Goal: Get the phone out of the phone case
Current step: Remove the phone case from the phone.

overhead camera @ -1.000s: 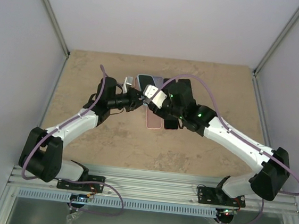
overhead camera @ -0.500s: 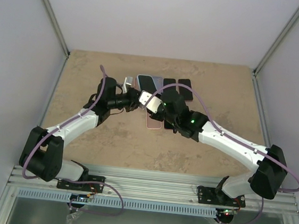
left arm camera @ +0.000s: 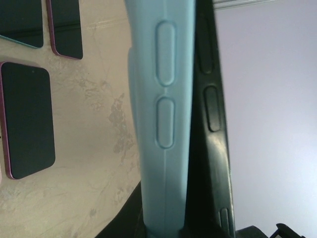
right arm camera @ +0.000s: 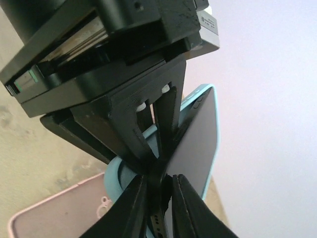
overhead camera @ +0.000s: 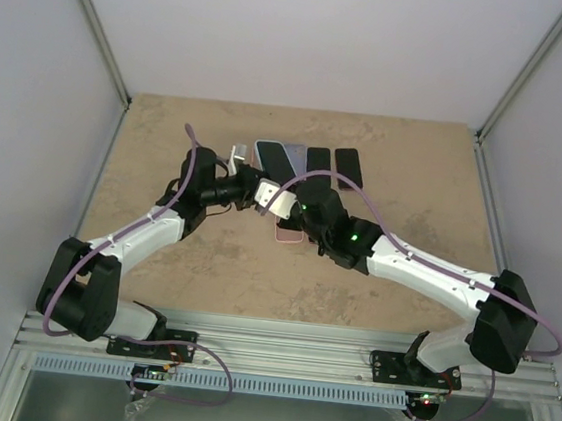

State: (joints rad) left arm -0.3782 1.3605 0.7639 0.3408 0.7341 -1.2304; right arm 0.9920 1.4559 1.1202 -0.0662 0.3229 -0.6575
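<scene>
Above the far middle of the stone-patterned table, your two arms meet at one handset held clear of the surface. Your left tool is clenched on the phone case, a soft-looking, matte, pale blue shell with rounded edges and two raised oval button covers along its side. Beside that shell runs the phone, a thin, glossy black slab with its own small oval buttons. In the right wrist view you can see it tilting out of the case along one long edge, while its lower end sits by the blue rim. Your right tool is closing on that lower end, a black finger on either face. Beneath, flat on the table, lie a pale pink case and several dark-screened phones with pink or teal rims.
</scene>
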